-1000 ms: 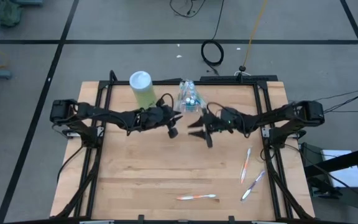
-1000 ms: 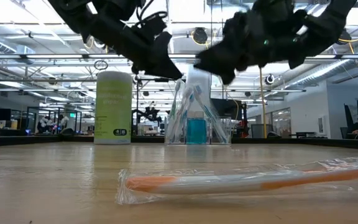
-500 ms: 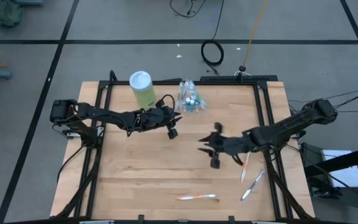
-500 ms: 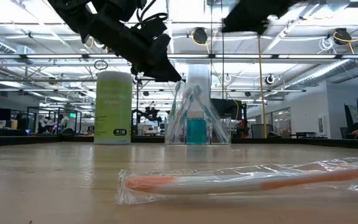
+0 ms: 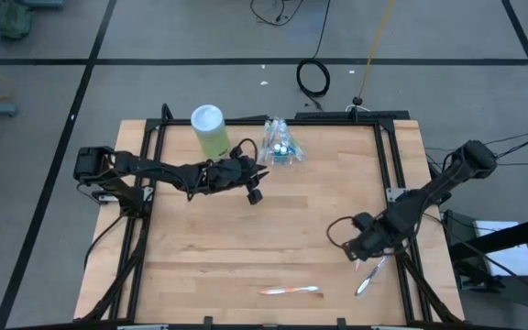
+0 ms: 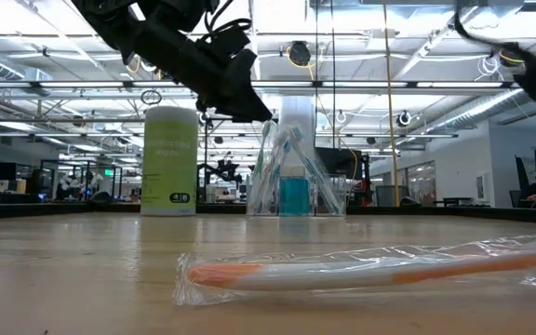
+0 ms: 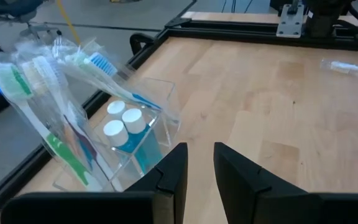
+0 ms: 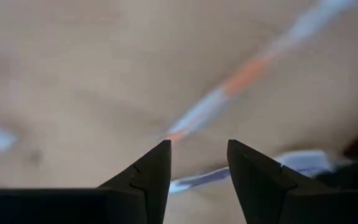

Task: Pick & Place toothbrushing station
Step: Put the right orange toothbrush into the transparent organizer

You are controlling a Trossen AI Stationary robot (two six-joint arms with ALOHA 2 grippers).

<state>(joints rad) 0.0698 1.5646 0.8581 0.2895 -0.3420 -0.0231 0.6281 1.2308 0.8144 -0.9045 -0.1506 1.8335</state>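
Note:
A clear holder (image 5: 280,147) at the table's far middle stands upright and holds several bagged toothbrushes and three white-capped blue tubes (image 7: 122,119). My left gripper (image 5: 255,194) hovers just near of it, slightly open and empty. My right gripper (image 5: 351,249) is open and empty, low over the table's right side. It is above a wrapped orange-and-white toothbrush (image 8: 229,87) that lies flat. Another wrapped toothbrush (image 5: 371,273) lies just near of it. A third, with an orange handle (image 5: 290,291), lies by the near edge and shows in the low view (image 6: 361,270).
A green-and-white canister (image 5: 209,128) stands at the far left, beside the holder. Black frame rails (image 5: 388,174) run along the table's left and right sides. Bare wood lies across the table's middle.
My right gripper has swung away from the clear holder toward the table's near right and gone down over the wrapped toothbrushes there. The holder and the toothbrushes have stayed where they were.

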